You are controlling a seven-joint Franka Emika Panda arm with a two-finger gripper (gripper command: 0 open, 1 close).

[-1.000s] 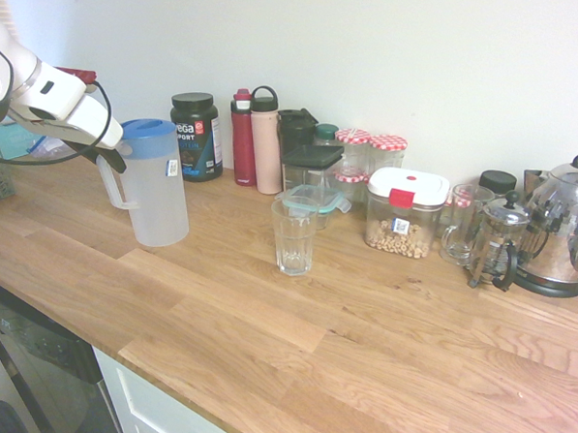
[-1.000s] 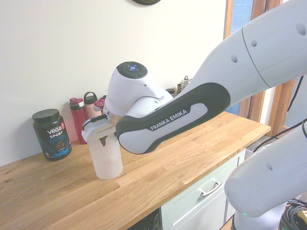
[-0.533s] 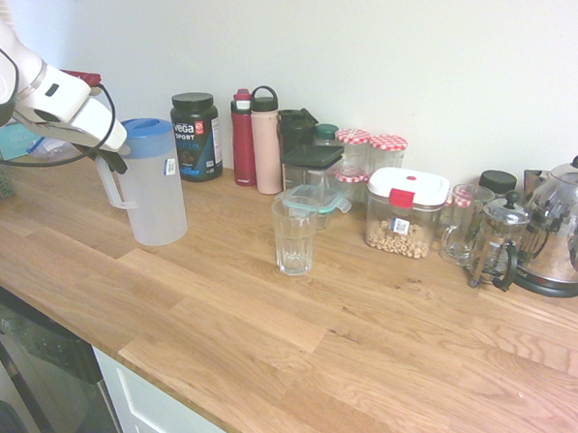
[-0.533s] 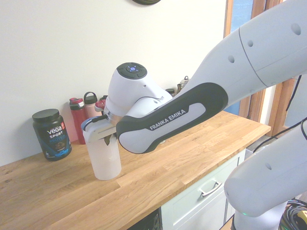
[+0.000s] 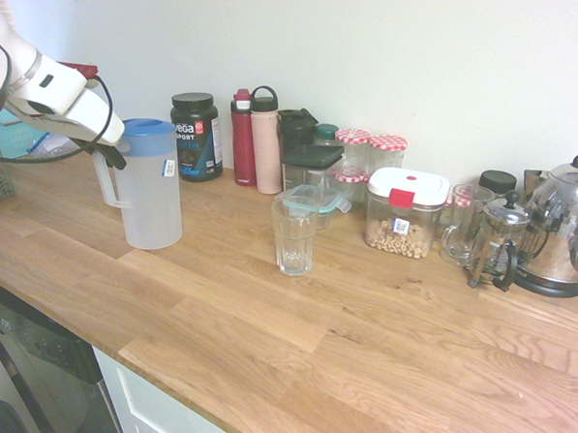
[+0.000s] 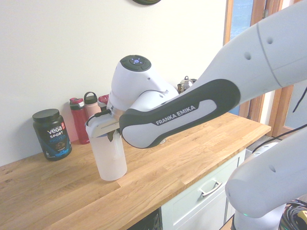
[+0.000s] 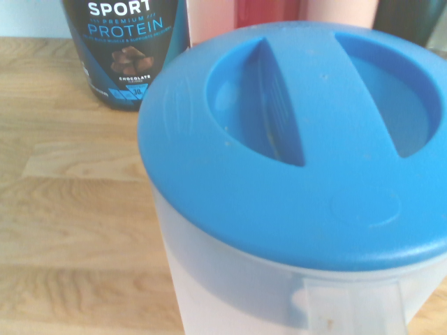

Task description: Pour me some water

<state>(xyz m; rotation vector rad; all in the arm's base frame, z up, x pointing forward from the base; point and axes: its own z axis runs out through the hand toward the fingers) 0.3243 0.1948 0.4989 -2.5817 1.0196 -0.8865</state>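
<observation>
A light oak kitchen countertop [image 5: 304, 322] runs along a white wall [image 5: 406, 45]. At its ten o'clock, the gripper [image 5: 106, 156] angles downward, jaws clamped on the frosted blue-lidded plastic jug's [image 5: 150, 185] handle.

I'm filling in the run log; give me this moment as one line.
phase: grasp made | gripper: shut on pitcher handle | pitcher: upright, blue lid on | glass: empty, apart

Hand [image 5: 109, 153] clamped on pitcher [image 5: 150, 190] handle, glass [image 5: 295, 236] nearby
</observation>
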